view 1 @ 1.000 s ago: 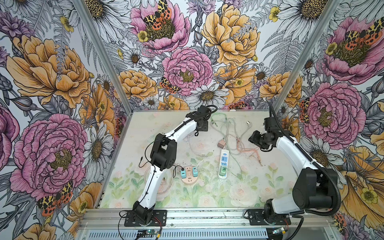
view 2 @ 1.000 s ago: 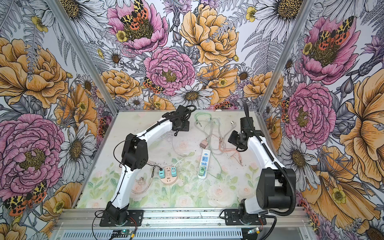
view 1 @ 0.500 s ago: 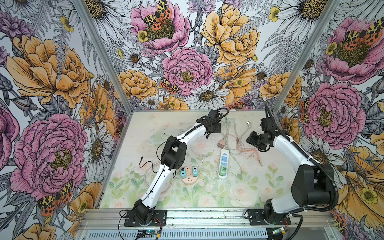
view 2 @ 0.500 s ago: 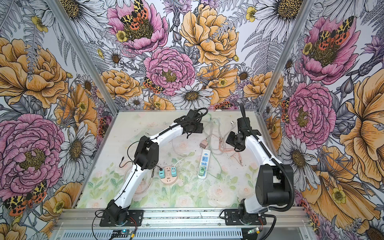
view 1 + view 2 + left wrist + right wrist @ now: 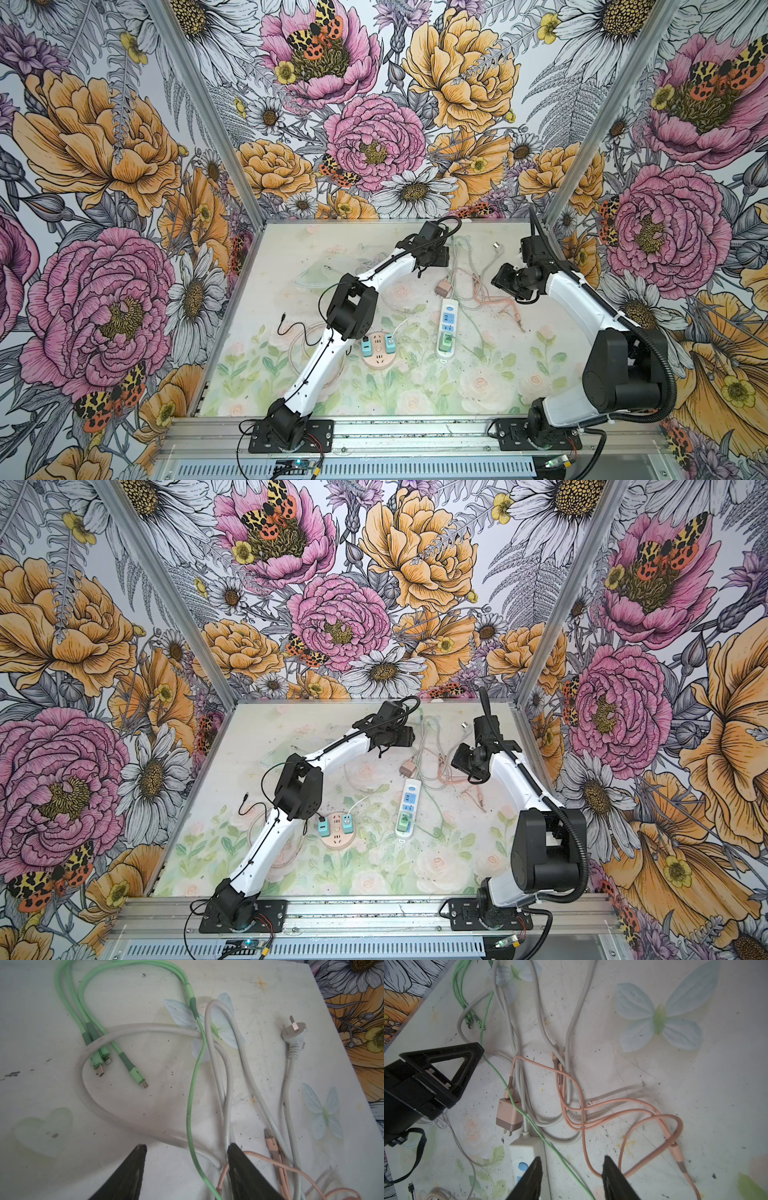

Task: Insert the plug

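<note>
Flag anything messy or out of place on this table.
The cords are tangled: green cable, white cord and pink cable cross repeatedly. The pink charger lies unplugged beside the power strip. Black specks dirty the table.

- The power strip is cut off by the right wrist view's edge and partly hidden behind the right gripper.
- In both top views the white plug, just right of centre, is shown too small for its pins to be counted.
</note>
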Robot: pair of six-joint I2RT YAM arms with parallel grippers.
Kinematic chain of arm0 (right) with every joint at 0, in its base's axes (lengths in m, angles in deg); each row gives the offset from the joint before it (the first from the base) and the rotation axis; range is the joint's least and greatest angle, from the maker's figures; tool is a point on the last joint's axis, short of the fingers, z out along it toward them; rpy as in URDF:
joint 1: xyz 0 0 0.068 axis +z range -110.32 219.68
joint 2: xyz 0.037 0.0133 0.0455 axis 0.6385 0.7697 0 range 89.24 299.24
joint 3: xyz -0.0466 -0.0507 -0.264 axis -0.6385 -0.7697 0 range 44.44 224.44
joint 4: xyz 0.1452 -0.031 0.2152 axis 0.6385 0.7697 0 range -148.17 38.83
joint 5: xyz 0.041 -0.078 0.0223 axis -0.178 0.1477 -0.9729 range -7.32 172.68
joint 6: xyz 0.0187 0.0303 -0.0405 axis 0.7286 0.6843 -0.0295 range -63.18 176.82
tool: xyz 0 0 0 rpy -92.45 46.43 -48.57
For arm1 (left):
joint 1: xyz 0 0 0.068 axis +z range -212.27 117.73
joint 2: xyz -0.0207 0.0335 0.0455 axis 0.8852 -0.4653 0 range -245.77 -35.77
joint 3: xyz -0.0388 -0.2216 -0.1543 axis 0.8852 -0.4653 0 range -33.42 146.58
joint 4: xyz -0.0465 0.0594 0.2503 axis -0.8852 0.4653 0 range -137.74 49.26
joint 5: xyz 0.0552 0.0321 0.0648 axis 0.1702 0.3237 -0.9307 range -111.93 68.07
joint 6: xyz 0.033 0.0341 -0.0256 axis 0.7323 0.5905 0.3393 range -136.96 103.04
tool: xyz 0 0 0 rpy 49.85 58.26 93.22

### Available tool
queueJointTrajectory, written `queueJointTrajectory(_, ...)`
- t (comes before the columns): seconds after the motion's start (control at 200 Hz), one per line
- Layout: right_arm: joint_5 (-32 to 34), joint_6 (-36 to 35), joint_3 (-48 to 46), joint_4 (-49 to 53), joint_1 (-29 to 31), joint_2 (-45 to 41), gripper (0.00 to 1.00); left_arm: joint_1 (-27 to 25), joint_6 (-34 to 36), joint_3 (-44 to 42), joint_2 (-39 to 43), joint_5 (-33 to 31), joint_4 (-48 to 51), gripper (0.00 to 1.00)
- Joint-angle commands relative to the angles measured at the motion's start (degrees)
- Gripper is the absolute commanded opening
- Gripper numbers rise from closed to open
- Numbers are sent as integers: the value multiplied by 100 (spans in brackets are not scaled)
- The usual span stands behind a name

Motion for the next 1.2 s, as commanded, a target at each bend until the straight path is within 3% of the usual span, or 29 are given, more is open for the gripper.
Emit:
queueJointTrajectory(0.0, 17, 47, -75, -147, 56, 20, 48, -54, -123, 199, -252, 173, -202, 64)
queueJointTrajectory(0.325, 131, 17, -184, -147, 96, -108, 48, -96, -446, 476, -524, 438, -331, 58)
queueJointTrajectory(0.445, 123, 1, -228, -146, 100, -136, 48, -135, -447, 471, -535, 399, -347, 45)
queueJointTrajectory(0.606, 113, -7, -236, -147, 99, -153, 48, -142, -412, 336, -300, 382, -421, 20)
queueJointTrajectory(0.706, 114, -8, -255, -147, 100, -162, 48, -127, -361, 142, 23, 384, -503, 16)
queueJointTrajectory(0.851, 105, -17, -281, -147, 100, -170, 48, -73, -199, -425, 804, 275, -578, 16)
queueJointTrajectory(0.976, 109, -34, -297, -138, 102, -204, 48, 58, -77, -1477, 1837, 434, -1163, 15)
queueJointTrajectory(1.191, 78, 11, -295, -147, 118, -188, 48, 709, -586, -2941, 3012, 987, -2122, 14)
